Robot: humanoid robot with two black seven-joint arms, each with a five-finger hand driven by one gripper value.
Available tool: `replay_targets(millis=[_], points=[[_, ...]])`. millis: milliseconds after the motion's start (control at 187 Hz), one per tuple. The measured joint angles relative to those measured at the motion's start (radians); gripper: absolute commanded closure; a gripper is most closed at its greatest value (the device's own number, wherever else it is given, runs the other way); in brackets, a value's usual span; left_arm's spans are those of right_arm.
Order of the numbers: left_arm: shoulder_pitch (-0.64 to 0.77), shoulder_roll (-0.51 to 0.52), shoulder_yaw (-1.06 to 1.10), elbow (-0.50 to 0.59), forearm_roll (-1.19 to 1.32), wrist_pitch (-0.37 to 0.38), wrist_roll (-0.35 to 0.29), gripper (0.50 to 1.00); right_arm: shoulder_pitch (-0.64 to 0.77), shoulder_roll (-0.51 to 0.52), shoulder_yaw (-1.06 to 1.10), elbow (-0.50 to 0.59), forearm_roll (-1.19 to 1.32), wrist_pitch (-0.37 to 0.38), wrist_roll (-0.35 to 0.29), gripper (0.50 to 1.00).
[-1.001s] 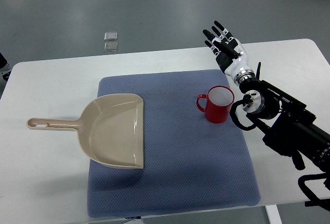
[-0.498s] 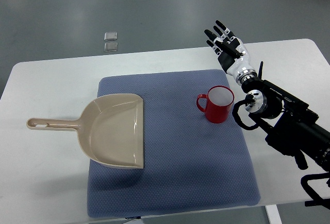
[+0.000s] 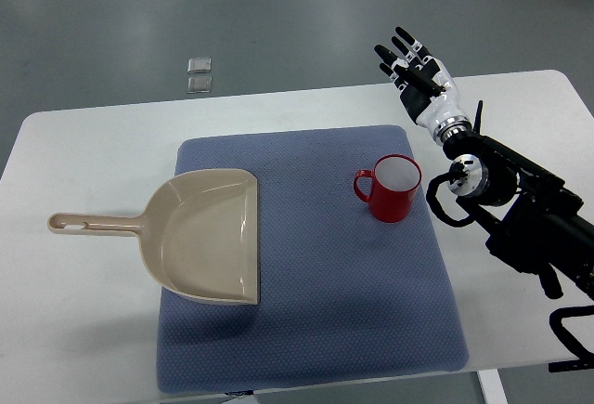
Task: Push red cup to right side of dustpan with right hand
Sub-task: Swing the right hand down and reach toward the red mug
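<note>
The red cup (image 3: 393, 189) stands upright on the blue mat (image 3: 316, 274), handle pointing left, its white inside showing. The beige dustpan (image 3: 206, 234) lies on the mat's left part, its handle reaching left over the white table. The cup is well to the right of the dustpan with a gap of mat between them. My right hand (image 3: 418, 70) hovers beyond the mat's far right corner, above and to the right of the cup, fingers spread and holding nothing. It does not touch the cup. The left arm does not show.
The white table (image 3: 83, 153) carries the mat. My black right forearm (image 3: 520, 209) crosses the table's right side. Two small clear squares (image 3: 199, 73) lie on the grey floor beyond the table.
My right hand has drifted up and to the right, farther from the cup. The cup and dustpan have not moved.
</note>
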Motion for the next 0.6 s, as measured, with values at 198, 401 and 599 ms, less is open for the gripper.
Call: replay_targets(millis=[198,401,599], points=[[0.0,0.0,0.0,0.002,0.0,0.0,0.0,0.5,-0.036,-0.051,-0.001,0.051,-0.125,0.022,0.003,0.572],[0.0,0.0,0.0,0.003,0.0,0.0,0.0,0.5,-0.093,-0.152,-0.001,0.118,-0.296,0.087,0.073,0.572],[0.0,0.0,0.0,0.003,0.0,0.0,0.0,0.5,-0.16,-0.281,0.001,0.214,-0.369,0.16,0.118,0.572]])
